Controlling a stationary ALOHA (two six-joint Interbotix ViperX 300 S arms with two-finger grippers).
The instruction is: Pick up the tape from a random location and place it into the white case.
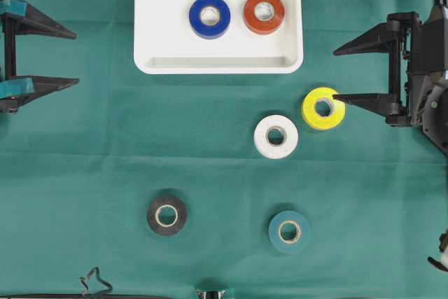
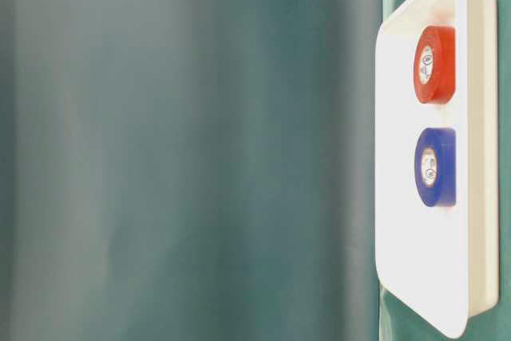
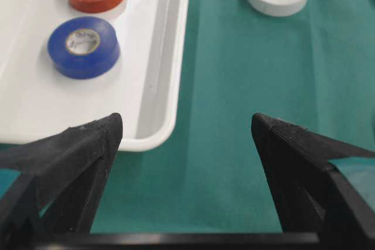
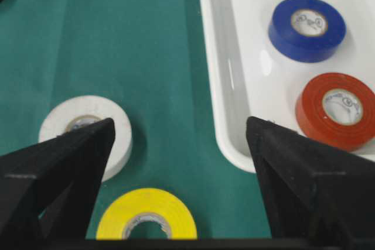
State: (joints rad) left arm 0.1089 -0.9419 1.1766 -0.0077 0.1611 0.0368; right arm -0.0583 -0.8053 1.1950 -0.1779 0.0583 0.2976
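1. Right pincer: jaws wide apart, nothing held. Yellow tape lies flat on the green cloth between the fingers in the wrist view; overhead, one fingertip sits at the roll's edge, contact can't be told.
2. Left pincer: jaws wide apart, empty, over bare cloth just off the corner of the white case.
3. White tape just beside the yellow roll, apart from it, below the case's lower right corner.
4. Black tape and teal tape lie near the overhead view's bottom edge, well apart from each other and from the case. Open cloth between them and all along the left side.
5. Case sits at the counter's top middle, raised rim all round. Inside: blue tape and red tape, side by side, not touching, free floor left of them.
6. Count: six rolls, two in the case, four on the cloth; one case; two pincers.
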